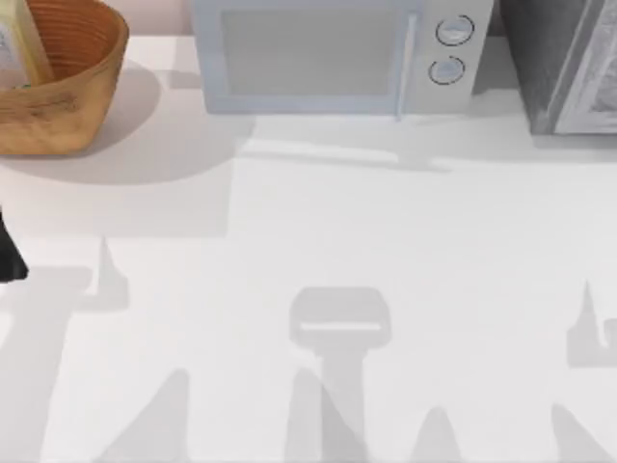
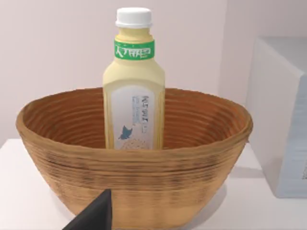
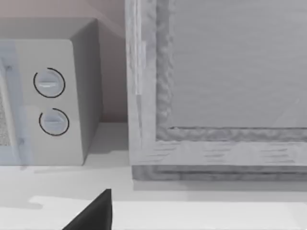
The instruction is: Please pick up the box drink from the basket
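top view: table point(image 1: 386, 289) seen from above, basket point(image 1: 67, 96) at far left, microwave point(image 1: 328, 53) at back | left wrist view: aimed level and close at basket point(image 2: 134, 182), shared with top view | right wrist view: aimed low and close at microwave point(image 3: 53, 96) and grey box point(image 3: 216, 96), both shared with top view

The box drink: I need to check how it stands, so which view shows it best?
The left wrist view: the box drink stands upright in the basket, whole from cap to label. The top view catches just its edge at the table's far left corner.
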`<state>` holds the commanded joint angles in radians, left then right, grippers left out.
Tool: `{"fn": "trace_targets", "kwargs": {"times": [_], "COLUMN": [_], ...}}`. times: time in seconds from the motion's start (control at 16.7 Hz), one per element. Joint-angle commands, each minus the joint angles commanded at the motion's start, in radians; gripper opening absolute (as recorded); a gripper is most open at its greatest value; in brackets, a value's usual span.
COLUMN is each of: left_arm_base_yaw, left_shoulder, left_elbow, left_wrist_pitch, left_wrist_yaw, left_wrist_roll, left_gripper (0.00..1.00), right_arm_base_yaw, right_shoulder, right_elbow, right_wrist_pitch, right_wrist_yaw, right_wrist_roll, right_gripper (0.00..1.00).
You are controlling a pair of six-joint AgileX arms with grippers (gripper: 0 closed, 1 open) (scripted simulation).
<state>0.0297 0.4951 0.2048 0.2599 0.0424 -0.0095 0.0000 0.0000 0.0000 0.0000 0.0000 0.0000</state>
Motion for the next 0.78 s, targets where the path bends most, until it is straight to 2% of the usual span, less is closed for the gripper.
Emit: {"fn": "trace_targets", "kwargs": {"times": [0.78], "left_arm_base_yaw": [0.066], "left_shoulder": [1.178], "left_elbow": [0.550], "left_wrist_pitch": [0.679], "left_wrist_yaw": [0.100], "left_wrist_roll": [0.019], "left_gripper": [1.00], "right_arm_base_yaw": [0.000], "right_shoulder": [0.000], "right_elbow": [0.000], "right_wrist_pitch": [0.000], "right_wrist_yaw": [0.000], "right_wrist_roll": [0.000], "right_gripper": [1.00]}}
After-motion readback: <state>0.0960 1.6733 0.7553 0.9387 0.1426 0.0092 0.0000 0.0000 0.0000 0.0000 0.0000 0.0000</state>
